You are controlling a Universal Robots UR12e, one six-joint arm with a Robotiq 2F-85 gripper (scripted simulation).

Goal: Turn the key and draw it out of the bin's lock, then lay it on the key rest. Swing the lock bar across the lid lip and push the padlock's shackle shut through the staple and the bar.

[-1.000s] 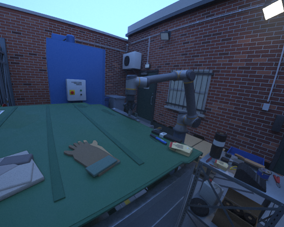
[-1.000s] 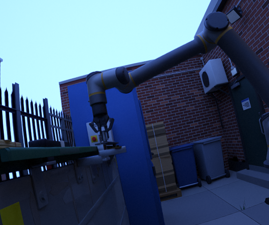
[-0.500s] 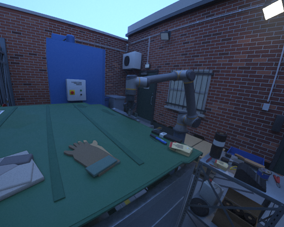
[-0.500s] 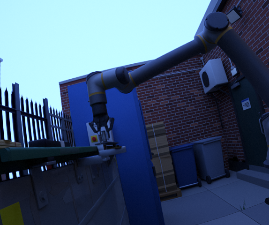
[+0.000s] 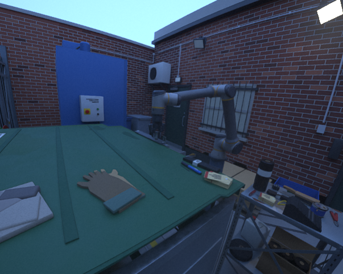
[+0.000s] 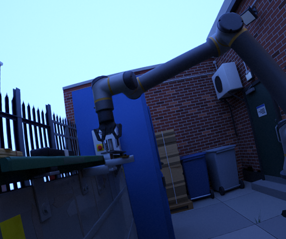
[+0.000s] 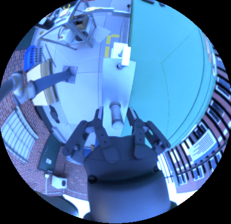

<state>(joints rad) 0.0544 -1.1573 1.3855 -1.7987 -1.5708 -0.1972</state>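
Observation:
At the far corner of the green bin lid (image 5: 77,165), a pale lock bar (image 7: 118,83) runs along the lid's edge. A short pale cylinder (image 7: 116,115) stands up from the bar. At the bar's far end a small pale block (image 7: 123,54) sits by a pin. I cannot make out the key or the padlock. My gripper (image 7: 116,117) hangs straight down over this corner, with the cylinder between its fingers (image 6: 108,137). It is open and holds nothing.
Behind the bin stand a blue panel (image 5: 90,88) with a control box (image 5: 91,108) and brick walls. Gloves (image 5: 112,188), a folded cloth (image 5: 12,209), a pen (image 5: 192,168) and a box (image 5: 218,179) lie on the lid. A tool rack (image 5: 283,218) stands on the right.

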